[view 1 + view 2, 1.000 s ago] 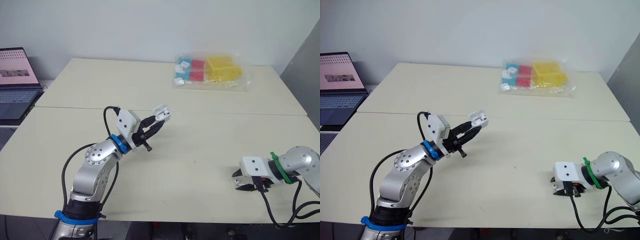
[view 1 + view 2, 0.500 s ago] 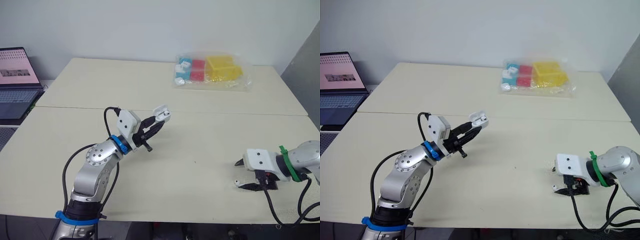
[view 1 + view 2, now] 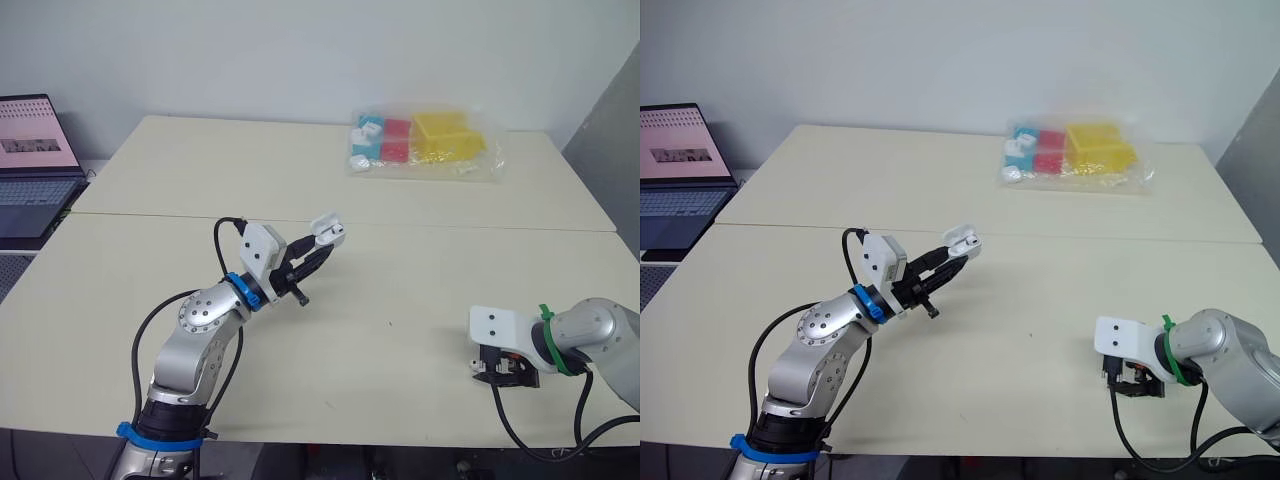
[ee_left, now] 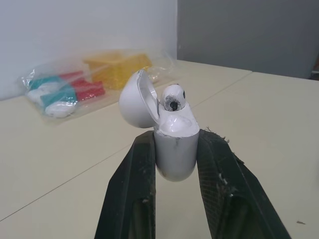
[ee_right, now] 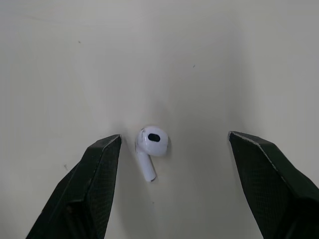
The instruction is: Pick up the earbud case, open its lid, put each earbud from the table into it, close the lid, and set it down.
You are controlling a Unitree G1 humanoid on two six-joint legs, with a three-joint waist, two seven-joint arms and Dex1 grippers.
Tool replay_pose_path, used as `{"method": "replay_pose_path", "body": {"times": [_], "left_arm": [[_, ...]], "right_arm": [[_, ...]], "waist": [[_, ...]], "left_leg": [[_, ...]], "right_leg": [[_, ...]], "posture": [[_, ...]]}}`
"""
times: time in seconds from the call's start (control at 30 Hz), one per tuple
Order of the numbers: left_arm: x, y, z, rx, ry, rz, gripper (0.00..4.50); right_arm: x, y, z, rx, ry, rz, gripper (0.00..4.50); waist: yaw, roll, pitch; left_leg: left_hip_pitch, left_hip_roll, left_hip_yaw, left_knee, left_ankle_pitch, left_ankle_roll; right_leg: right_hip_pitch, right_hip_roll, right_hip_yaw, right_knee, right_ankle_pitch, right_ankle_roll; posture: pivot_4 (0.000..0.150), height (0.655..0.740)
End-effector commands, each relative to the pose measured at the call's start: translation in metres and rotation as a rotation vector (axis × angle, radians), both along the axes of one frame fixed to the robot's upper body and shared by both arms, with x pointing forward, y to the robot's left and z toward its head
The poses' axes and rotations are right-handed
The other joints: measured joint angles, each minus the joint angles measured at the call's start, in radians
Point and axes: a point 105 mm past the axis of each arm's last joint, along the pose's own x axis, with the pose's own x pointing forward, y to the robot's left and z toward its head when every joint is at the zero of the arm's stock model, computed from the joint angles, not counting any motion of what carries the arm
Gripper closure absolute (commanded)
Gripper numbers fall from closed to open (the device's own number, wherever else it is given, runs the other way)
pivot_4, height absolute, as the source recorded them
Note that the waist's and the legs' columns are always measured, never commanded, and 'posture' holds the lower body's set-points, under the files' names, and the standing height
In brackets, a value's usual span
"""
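Looking along my right claw [image 5: 174, 137], I see its two black fingers spread wide above the small glossy white plastic earbud [image 5: 151, 144], which lies loose on the cream table [image 5: 209, 59] between them. I expect it to be feather-light, hard and slippery (apt to squirt out of a pinch), so I'd close gently across the rounded head rather than the thin stem. My left claw [image 3: 318, 247] is clenched on the body of the rounded white earbud case [image 4: 174, 149], held off the table, lid open, with the other earbud [image 4: 173, 97] seated in it.

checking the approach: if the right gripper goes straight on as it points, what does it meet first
Probably the earbud lying on the table, slightly off-centre between the right gripper's open fingers.
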Motion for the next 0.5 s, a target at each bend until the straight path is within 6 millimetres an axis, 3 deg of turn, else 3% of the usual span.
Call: {"method": "replay_pose_path", "body": {"times": [0.03, 0.17, 0.3, 0.47, 0.5], "left_arm": [[-0.0034, -0.0010, 0.0098, -0.008, -0.050, -0.001, 3.70], [-0.0034, -0.0004, 0.0094, -0.008, -0.049, 0.003, 3.70], [-0.0029, -0.0009, 0.0097, -0.009, -0.050, 0.002, 3.70], [-0.0017, -0.0010, 0.0098, -0.009, -0.052, 0.003, 3.70], [-0.0016, -0.0009, 0.0098, -0.009, -0.053, 0.003, 3.70]], "right_arm": [[-0.0001, 0.0042, 0.0008, 0.002, -0.013, 0.012, 0.93], [-0.0015, 0.0037, -0.0029, -0.003, 0.003, 0.004, 0.93], [-0.0035, 0.0040, -0.0048, -0.002, 0.020, 0.002, 2.13], [-0.0047, 0.0041, -0.0047, -0.001, 0.030, 0.010, 3.98], [-0.0042, 0.0046, -0.0036, 0.002, 0.028, 0.012, 4.11]], "waist": [[0.000, 0.000, 0.000], [0.000, 0.000, 0.000], [-0.001, 0.000, 0.000], [-0.001, 0.000, 0.000], [-0.001, 0.000, 0.000]], "left_leg": [[0.000, 0.000, 0.000, 0.000, 0.000, 0.000], [0.000, 0.000, 0.000, 0.000, 0.000, 0.000], [0.001, 0.000, 0.000, 0.000, 0.000, 0.000], [0.001, 0.000, 0.000, 0.001, 0.000, 0.000], [0.001, 0.000, 0.000, 0.001, 0.000, 0.000]], "right_leg": [[0.000, 0.000, 0.000, 0.000, 0.000, 0.000], [0.000, 0.000, 0.000, 0.000, 0.000, 0.000], [0.000, 0.000, 0.000, 0.000, 0.000, 0.000], [0.001, 0.000, 0.000, 0.001, 0.001, 0.001], [0.001, 0.000, 0.000, 0.001, 0.001, 0.001]], "posture": [[0.150, 0.7389], [0.150, 0.7389], [0.150, 0.7389], [0.150, 0.7389], [0.150, 0.7389]]}}
